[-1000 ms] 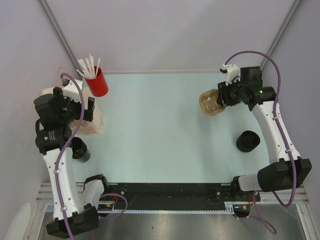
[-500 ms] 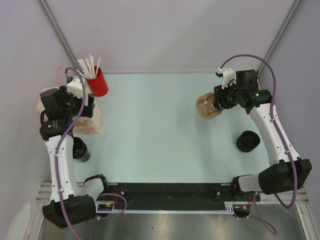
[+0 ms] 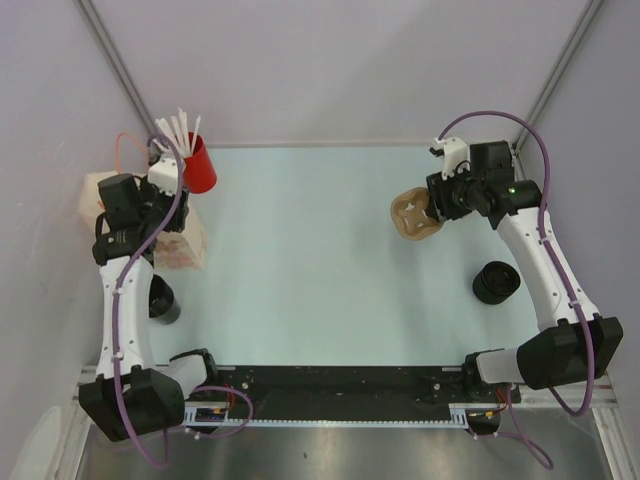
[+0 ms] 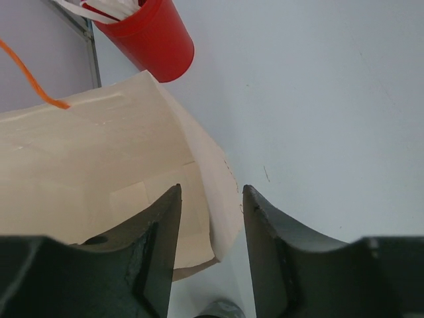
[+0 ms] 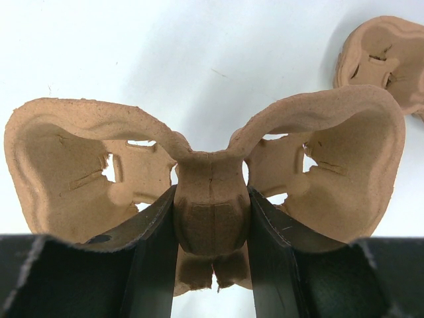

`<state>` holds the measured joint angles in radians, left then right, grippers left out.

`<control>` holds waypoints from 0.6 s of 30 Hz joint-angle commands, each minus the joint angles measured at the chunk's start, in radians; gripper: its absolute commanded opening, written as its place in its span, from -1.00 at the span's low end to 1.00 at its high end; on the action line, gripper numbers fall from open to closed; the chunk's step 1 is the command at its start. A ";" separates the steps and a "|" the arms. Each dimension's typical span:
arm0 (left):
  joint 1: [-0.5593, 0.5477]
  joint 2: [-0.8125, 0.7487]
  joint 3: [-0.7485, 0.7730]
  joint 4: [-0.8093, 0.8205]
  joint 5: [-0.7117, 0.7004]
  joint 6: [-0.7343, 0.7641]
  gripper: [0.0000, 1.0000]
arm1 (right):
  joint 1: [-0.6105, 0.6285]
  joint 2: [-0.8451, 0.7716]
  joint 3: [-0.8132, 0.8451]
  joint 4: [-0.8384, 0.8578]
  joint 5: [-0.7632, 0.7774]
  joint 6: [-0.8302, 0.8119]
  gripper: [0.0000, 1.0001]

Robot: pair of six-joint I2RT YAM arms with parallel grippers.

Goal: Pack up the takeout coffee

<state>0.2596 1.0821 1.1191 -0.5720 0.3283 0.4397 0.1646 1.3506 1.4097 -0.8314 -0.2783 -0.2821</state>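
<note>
Evidently nothing is packed: the takeout coffee (image 3: 160, 300) stands on the desk (image 3: 320, 250) near the paper bag (image 4: 86, 159), left gripper (image 4: 211, 199) apart astride its edge, right gripper (image 5: 212, 199) clamped on a pulp carrier (image 5: 73, 152).

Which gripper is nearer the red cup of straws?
Left. The left gripper is at the paper bag, just beside the red cup; the right gripper holds the pulp cup carrier across the table.

Small, round, dark smoky-grey takeout coffee (image 3: 162, 300) with a thin paler rim (only partly visible from above). Upright on the table (image 3: 320, 260), left side, near the paper bag (image 3: 186, 248).
</note>
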 commanded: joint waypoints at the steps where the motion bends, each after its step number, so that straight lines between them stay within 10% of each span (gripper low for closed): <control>1: -0.033 0.002 -0.002 0.060 -0.028 0.017 -0.14 | 0.006 -0.027 -0.003 0.038 -0.001 0.000 -0.25; 11: -0.097 0.029 0.008 0.078 -0.110 0.022 -0.89 | 0.007 -0.028 -0.003 0.041 -0.004 0.001 -0.25; 18: -0.157 0.027 0.039 0.069 -0.126 0.024 -1.00 | 0.009 -0.025 -0.008 0.043 0.004 0.000 -0.25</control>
<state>0.1440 1.1091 1.1191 -0.5144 0.2211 0.4541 0.1684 1.3506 1.4044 -0.8307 -0.2783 -0.2817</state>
